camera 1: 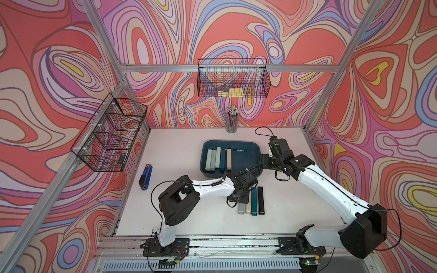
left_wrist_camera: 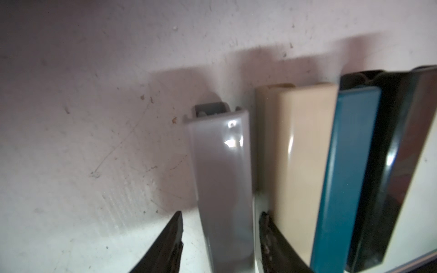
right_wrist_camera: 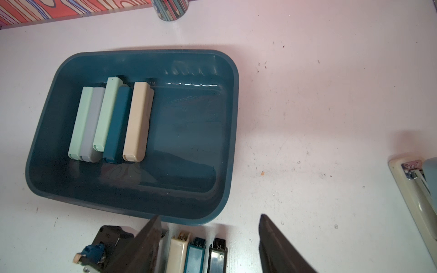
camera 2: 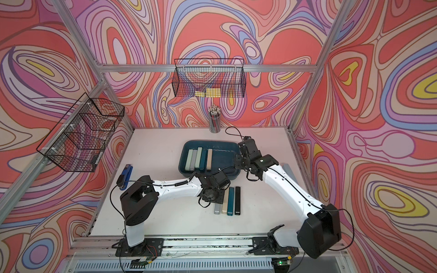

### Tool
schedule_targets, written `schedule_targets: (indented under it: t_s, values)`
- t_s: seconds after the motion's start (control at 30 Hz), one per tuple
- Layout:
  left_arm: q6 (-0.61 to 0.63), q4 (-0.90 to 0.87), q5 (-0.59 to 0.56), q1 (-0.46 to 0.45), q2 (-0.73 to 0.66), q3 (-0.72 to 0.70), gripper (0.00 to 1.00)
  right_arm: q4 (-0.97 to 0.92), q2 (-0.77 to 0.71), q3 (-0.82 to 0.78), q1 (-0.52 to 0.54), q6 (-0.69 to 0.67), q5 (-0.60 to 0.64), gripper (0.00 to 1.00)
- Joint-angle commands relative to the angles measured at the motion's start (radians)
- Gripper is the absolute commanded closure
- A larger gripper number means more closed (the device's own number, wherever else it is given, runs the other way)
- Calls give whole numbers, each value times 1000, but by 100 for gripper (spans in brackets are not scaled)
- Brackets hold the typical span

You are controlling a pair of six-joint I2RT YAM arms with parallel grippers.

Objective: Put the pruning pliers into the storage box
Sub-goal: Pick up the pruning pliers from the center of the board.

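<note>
Storage box (right_wrist_camera: 230, 132): 5 pruning pliers (right_wrist_camera: 111, 123) lie inside. 4 more cases (camera 1: 251, 201) in a row just in front of box. L gripper (left_wrist_camera: 221, 217) straddles grey case (left_wrist_camera: 220, 165), jaws narrow, gap one side. R gripper (right_wrist_camera: 210, 218) just beside box, jaws wide, empty.

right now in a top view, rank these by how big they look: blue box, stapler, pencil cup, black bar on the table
1. blue box
2. stapler and pencil cup: look about alike, no ranking
3. black bar, slimmest

Five pruning pliers (right_wrist_camera: 118, 125) inside teal storage box (right_wrist_camera: 189, 132) — four beside it
</note>
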Motion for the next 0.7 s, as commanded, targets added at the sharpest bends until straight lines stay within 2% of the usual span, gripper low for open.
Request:
schedule_targets:
  t_s: [0.0, 0.17, 0.27, 0.3, 0.5, 0.67]
  values:
    - [-6, -77, -58, 0, 39, 46, 53, 1, -19, -13, 5, -4, -3, 33]
    - [-7, -113, -82, 0, 56, 70, 67, 8, -21, -15, 5, -4, -6, 33]
    - [-10, -124, -93, 0, 56, 72, 83, 14, -19, -19, 5, -3, -9, 33]
    - [-10, -128, -95, 0, 54, 72, 86, 15, -18, -18, 4, -3, -12, 33]
    - [-10, -177, -105, 0, 5, 87, 87, 17, -27, -14, 5, -3, -13, 33]
    - [9, -299, -131, 6, -66, 192, 86, 15, -36, -9, 4, -3, -13, 33]
